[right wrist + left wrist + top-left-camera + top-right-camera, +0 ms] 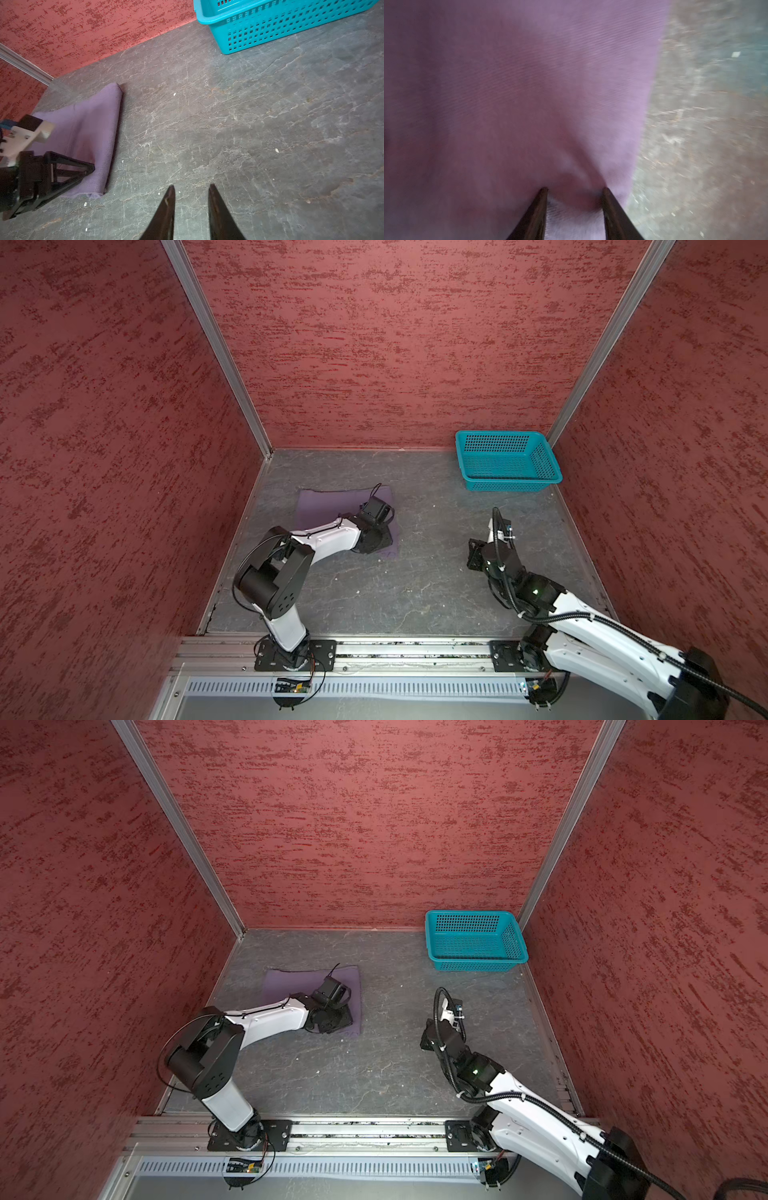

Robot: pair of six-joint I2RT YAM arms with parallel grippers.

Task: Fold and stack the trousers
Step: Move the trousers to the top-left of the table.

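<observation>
The trousers lie folded into a flat lavender rectangle on the grey floor, at the back left in both top views. My left gripper rests low on their near right corner. In the left wrist view its jaws stand apart, with the tips pressed onto the cloth and a small bump of cloth between them. That view is blurred. My right gripper hovers open over bare floor to the right of the trousers, holding nothing. The left gripper also shows there, lying on the cloth.
A teal perforated basket stands in the back right corner with nothing showing inside it. Red textured walls close in the back and both sides. A metal rail with both arm bases runs along the front edge. Small white crumbs dot the floor.
</observation>
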